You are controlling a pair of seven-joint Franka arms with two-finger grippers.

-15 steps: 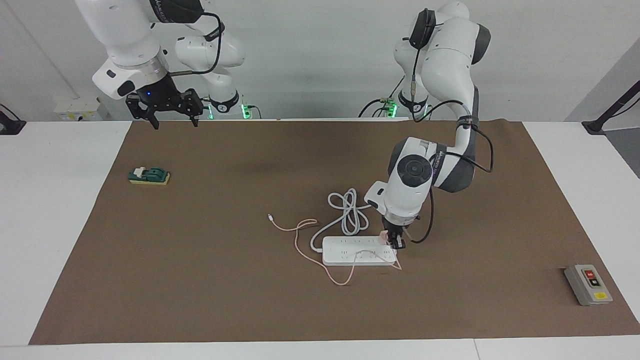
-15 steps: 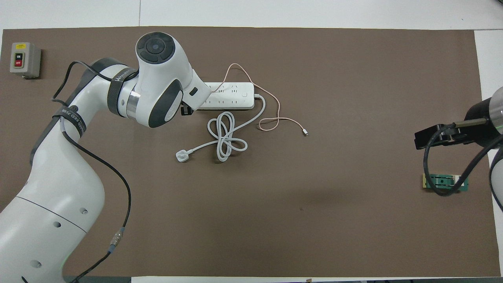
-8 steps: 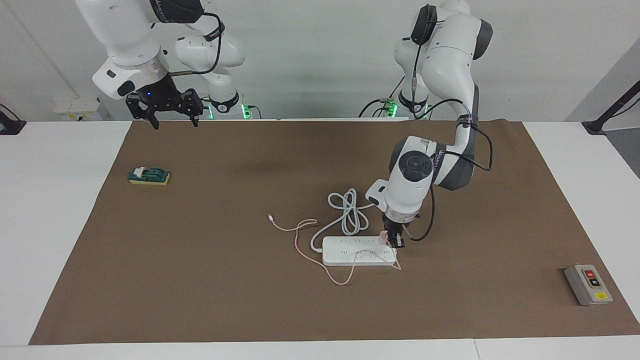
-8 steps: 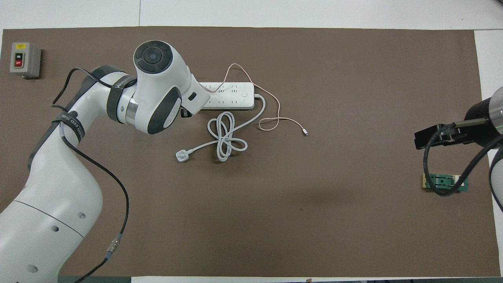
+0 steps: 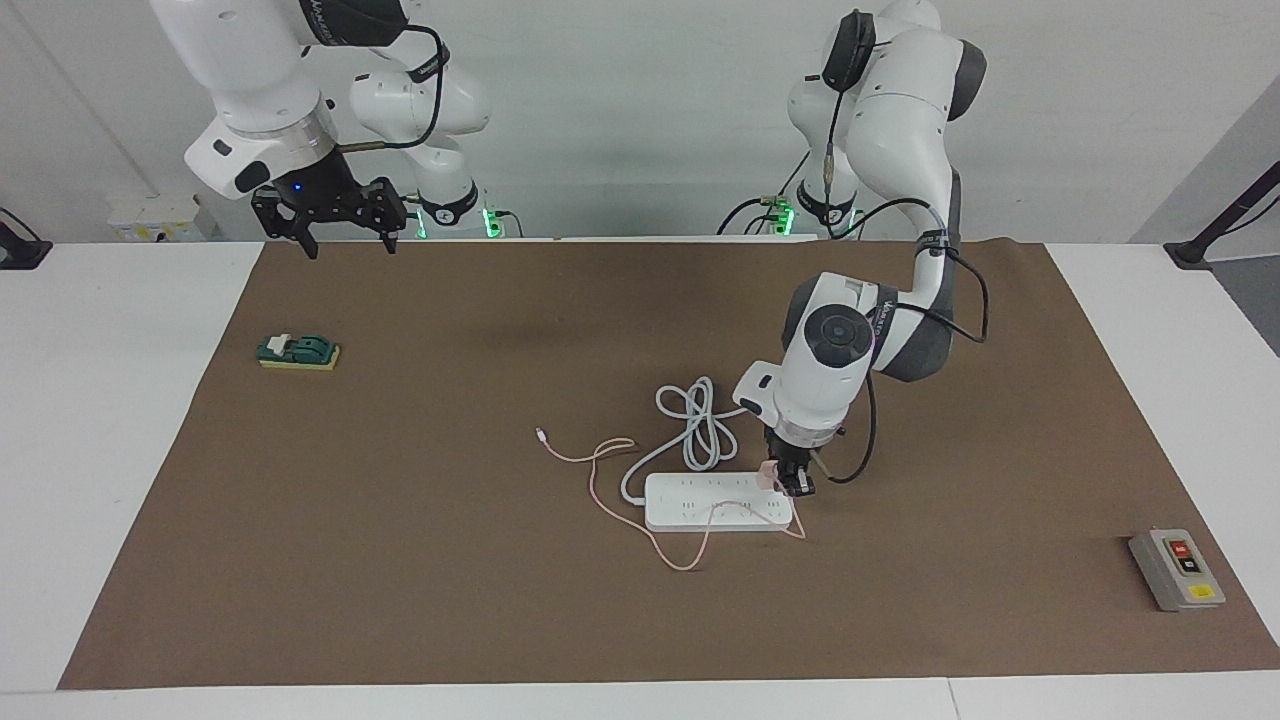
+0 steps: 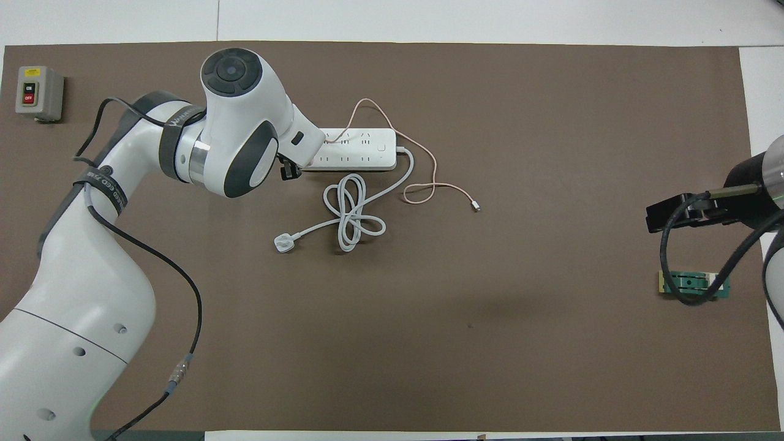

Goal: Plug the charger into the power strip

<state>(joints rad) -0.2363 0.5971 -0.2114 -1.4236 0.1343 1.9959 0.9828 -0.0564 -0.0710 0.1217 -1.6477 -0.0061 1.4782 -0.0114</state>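
The white power strip (image 5: 700,503) (image 6: 361,149) lies flat on the brown mat near the table's middle. The pale-pink charger (image 5: 768,472) sits on the strip's top at the end toward the left arm's side. Its thin pink cable (image 5: 598,478) (image 6: 429,184) loops over the strip and onto the mat. My left gripper (image 5: 790,487) points down right at the charger. In the overhead view the left arm hides both the charger and that gripper. My right gripper (image 5: 345,232) (image 6: 674,214) waits open and empty, high over the mat's edge at the right arm's end.
The strip's thick white cord (image 5: 700,420) lies coiled nearer the robots, ending in a white three-pin plug (image 6: 283,243). A grey button box (image 5: 1175,568) (image 6: 38,92) stands at the left arm's end. A green part on a yellow block (image 5: 298,352) (image 6: 692,283) lies below the right gripper.
The left arm's wrist and elbow have shifted slightly while its gripper stayed at the charger on the strip's end. The strip, the cable and the right arm have not moved.
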